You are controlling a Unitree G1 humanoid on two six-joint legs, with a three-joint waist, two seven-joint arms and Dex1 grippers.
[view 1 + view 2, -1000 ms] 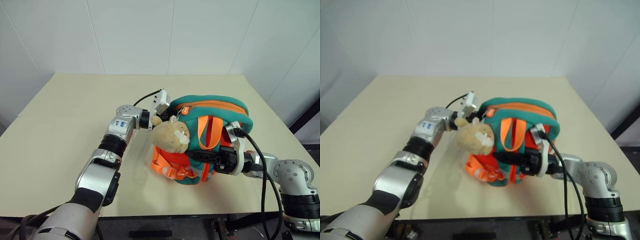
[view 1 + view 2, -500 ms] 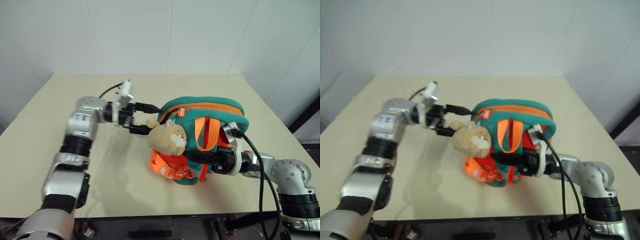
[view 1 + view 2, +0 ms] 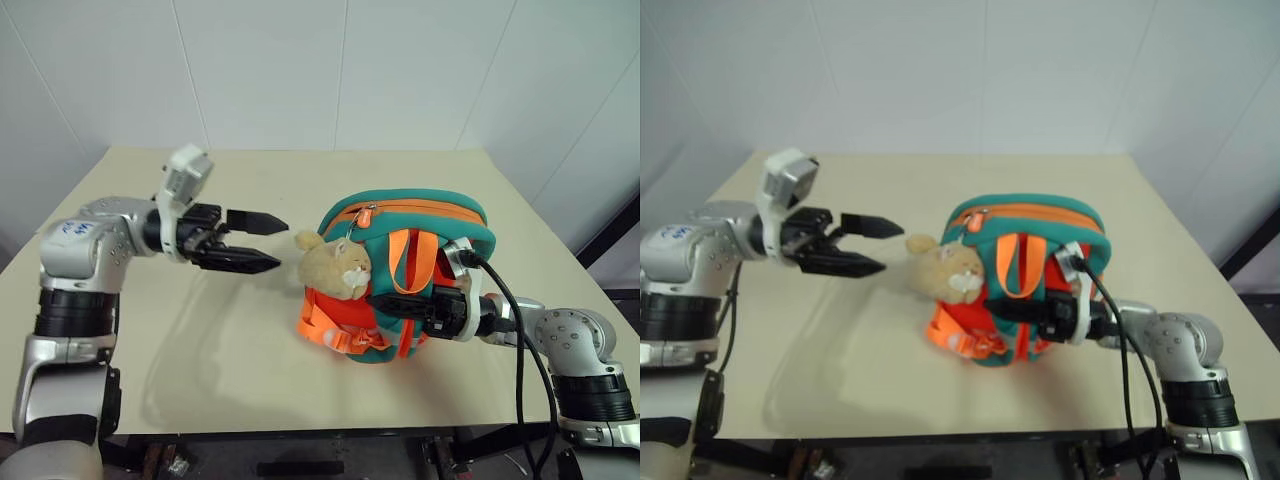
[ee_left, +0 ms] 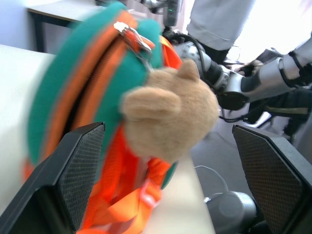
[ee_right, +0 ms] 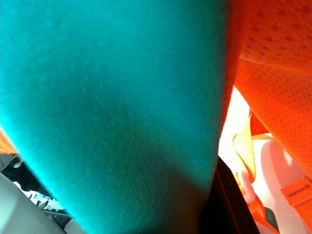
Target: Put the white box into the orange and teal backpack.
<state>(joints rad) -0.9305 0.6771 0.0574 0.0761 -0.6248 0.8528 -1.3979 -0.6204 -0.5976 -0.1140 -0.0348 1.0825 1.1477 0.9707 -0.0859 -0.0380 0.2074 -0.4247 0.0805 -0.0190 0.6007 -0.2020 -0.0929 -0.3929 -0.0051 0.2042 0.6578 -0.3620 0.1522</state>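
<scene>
Backpack partly unzipped and standing, left arm clear of it — no white box anywhere in sight.

On the beige table point(image 3: 150, 330) the orange and teal backpack point(image 3: 420, 225) sits upright near the right side, its orange zipper line looking partly open along the top, though what it contains cannot be seen; my read is the box is either inside or the packing step is over, and the next move would be gripping the plush toy with the left gripper. The right gripper point(image 3: 400, 305) is pressed into the backpack's front at strap level, its fingers nearly shut, apparently pinching strap or fabric. The left gripper point(image 3: 262, 242) hangs level, spread wide and empty, aimed at the bag but apart from it. Smallest — the tan plush toy point(image 3: 335, 268) dangles off the front, with the metal zipper pull point(image 4: 131, 35) just above it.
</scene>
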